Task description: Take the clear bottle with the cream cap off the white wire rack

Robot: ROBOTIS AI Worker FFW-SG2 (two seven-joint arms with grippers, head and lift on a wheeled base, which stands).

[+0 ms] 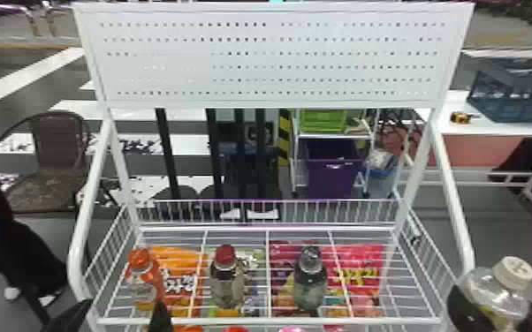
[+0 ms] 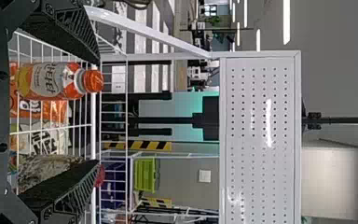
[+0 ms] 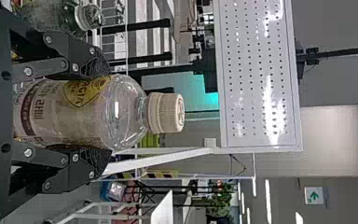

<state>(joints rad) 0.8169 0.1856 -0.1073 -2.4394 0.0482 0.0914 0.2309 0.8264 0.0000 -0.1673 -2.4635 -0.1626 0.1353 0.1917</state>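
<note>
Clear bottle [image 1: 492, 296] clamped between right fingers [image 1: 458, 305] (cream cap [image 1: 513, 273] above them).

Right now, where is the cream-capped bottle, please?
The bottle is between the right arm's fingers, to the right of the rack in the head view.

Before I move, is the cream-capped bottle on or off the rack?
Off: the bottle is held in the right gripper, just right of the rack in the head view.
</note>
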